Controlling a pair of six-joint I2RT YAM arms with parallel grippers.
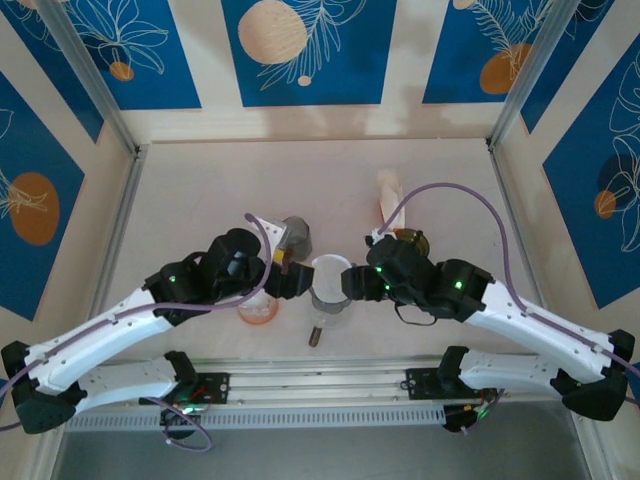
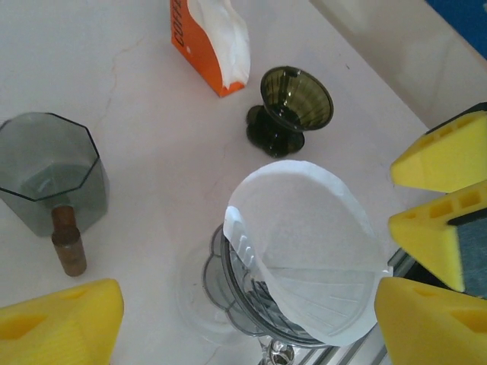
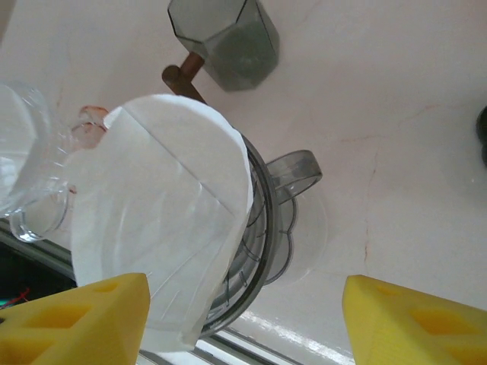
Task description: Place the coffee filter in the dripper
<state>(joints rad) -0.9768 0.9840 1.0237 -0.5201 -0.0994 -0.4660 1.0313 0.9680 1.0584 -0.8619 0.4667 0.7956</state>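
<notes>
Table-centre, near edge: the dripper (image 1: 330,292), clear ribbed glass with a side handle, stands between the two arms. The coffee filter (image 2: 304,239) sits inside it but crooked. One side of the paper stands well above the rim and leans toward the right arm.

Left gripper (image 1: 288,281) at the dripper's 9 o'clock, jaws spread wide, holding nothing. Right gripper (image 1: 352,283) at its 3 o'clock, jaws only partly open. From its wrist camera the paper edge lies just beside one yellow finger (image 3: 84,319), not pinched.

Judgement: the paper is in, seating unfinished. A light downward nudge on the raised side should settle the cone against the ribs. Push toward the centre, not sideways, since the dripper looks easy to tip or slide. Too much force would crease the paper.

Writing: orange box (image 2: 199,53) at the dripper's 1 o'clock, white filters poking out; dark letters up one edge read "COFF…", the rest cut off. No other labels legible. Dark green glass funnel (image 2: 291,110) beside the box, grey glass cup (image 2: 49,175) at 11 o'clock.
</notes>
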